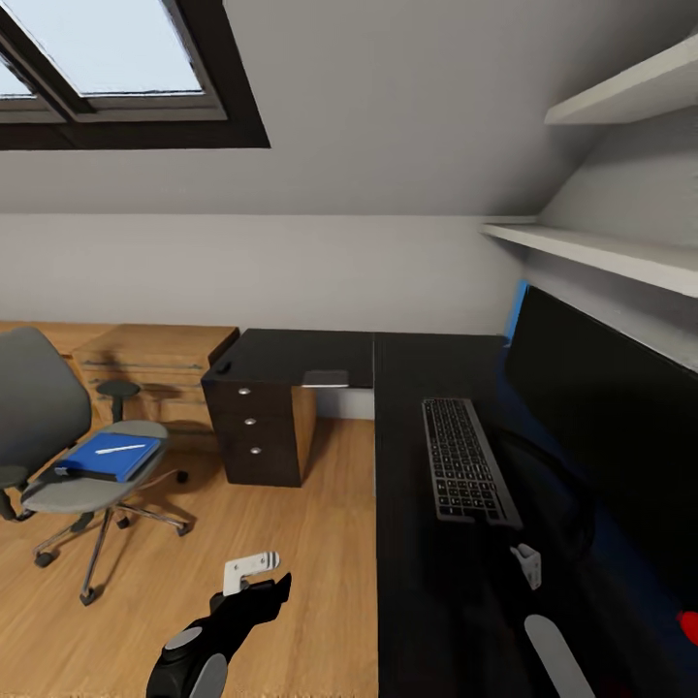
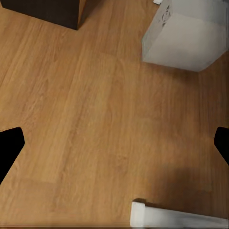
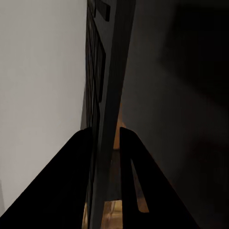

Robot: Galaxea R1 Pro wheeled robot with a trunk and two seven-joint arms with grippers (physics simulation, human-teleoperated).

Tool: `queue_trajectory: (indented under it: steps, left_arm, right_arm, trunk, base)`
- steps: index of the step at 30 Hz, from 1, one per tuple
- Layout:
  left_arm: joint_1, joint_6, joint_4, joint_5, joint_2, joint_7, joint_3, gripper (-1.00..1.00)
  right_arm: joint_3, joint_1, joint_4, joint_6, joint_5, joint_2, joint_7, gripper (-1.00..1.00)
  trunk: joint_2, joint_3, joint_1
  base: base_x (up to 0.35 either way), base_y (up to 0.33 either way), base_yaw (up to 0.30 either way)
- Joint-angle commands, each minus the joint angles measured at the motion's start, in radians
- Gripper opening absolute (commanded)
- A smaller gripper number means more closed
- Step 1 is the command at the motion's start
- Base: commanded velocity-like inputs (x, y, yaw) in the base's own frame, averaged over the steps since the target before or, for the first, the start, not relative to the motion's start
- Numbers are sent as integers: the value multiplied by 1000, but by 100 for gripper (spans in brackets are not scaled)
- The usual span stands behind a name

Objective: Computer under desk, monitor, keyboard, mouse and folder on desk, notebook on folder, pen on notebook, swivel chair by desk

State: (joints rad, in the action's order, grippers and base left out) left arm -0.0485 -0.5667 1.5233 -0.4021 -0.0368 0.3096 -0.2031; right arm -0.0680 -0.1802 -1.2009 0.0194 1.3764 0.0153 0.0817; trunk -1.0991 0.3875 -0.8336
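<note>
Grey swivel chair (image 1: 58, 427) sits far left on the wood floor (image 1: 291, 543), well apart from the desk. Blue folder (image 1: 109, 456) lies flat on its seat, with a white pen (image 1: 120, 449) on top. Can't separate a notebook from the folder at this resolution.

Behind the chair, a light wood cabinet (image 1: 155, 364) stands against the wall. Right of it is a dark drawer unit (image 1: 262, 417) with three round knobs; a small dark item (image 1: 223, 367) lies on its top at the left edge, too small to identify.

Left gripper (image 1: 254, 570) hangs low over the floor, just left of the desk edge. In the left wrist view its fingertips (image 2: 10, 148) stand wide apart with bare floor between them, so it is spread open and holding nothing. That view also shows a pale grey box (image 2: 186, 36) on the floor; can't tell what it is.

Black desk (image 1: 427, 601) takes up the right half. Keyboard (image 1: 463, 460) is held just above it, lengthwise along the monitor's front. Right gripper (image 1: 528, 562) sits at the keyboard's near end. In the right wrist view the keyboard (image 3: 102, 90) appears edge-on, running down between the two dark fingers (image 3: 131, 191), which sit close on either side of it: clamped on the keyboard.

Monitor (image 1: 601, 407) stands on the desk at far right, just beside the keyboard, screen dark. Two white shelves (image 1: 601, 247) run along the wall above it.
</note>
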Motion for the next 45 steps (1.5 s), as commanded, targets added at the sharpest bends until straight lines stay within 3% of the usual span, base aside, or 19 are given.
queue_trajectory:
  steps: [1,15,45]
  left_arm:
    - [-1,-3,1,-11,0,9,-1,100]
    - [-1,-6,22,-15,0,9,1,100]
    - [-1,-9,34,-15,-2,9,-1,100]
  right_arm:
    - [-1,-1,1,2,12,1,6,-100]
    - [2,-13,86,2,10,2,6,-100]
    - [1,-30,110,-4,4,2,6,-100]
  trunk:
    - [-1,1,0]
    - [-1,1,0]
    - [-211,95,-115]
  base:
    - [-219,-218,0]
    - [-35,-31,0]
    - [0,0,0]
